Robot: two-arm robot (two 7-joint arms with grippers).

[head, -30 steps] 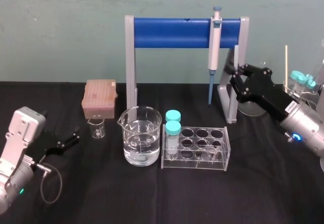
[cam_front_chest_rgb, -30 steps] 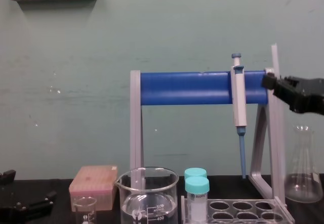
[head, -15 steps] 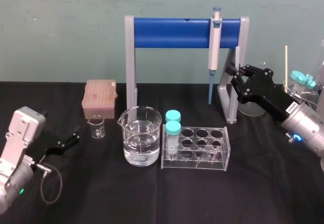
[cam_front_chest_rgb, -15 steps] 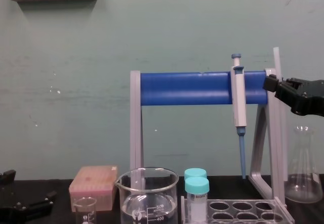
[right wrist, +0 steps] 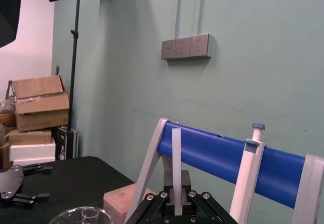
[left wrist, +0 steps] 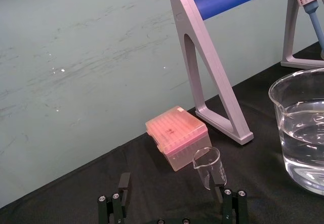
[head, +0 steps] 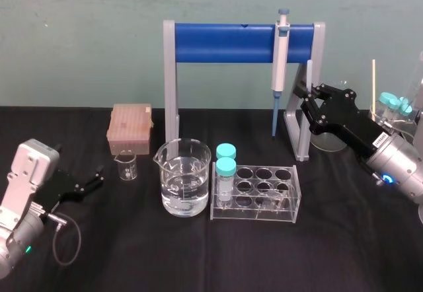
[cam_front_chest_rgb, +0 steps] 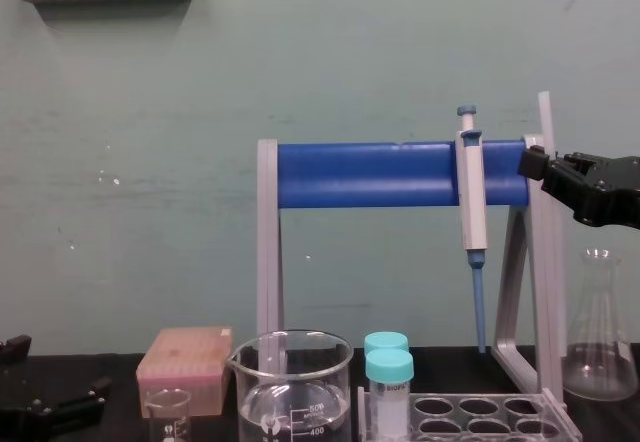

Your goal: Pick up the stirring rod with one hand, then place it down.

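Note:
The stirring rod (right wrist: 176, 153) is a thin, whitish, translucent stick standing upright between my right gripper's fingers. My right gripper (right wrist: 176, 191) is shut on it. In the head view this black gripper (head: 307, 97) hangs above the table at the right, just beside the right leg of the pipette stand. From the chest view the rod (cam_front_chest_rgb: 544, 112) rises above the gripper (cam_front_chest_rgb: 535, 162); its lower part runs along the stand's leg and I cannot tell where it ends. My left gripper (head: 96, 178) rests low at the left, open (left wrist: 172, 209), with nothing in it.
A blue-barred stand (head: 238, 42) carries a white-and-blue pipette (head: 279, 61). In front stand a water-filled beaker (head: 182, 176), a small beaker (head: 125, 166), a pink tip box (head: 131, 127) and a clear tube rack (head: 264, 189) with two teal-capped tubes. A conical flask (cam_front_chest_rgb: 598, 332) stands at the right.
My right gripper and the rod have shifted only very slightly. The left arm has stayed still.

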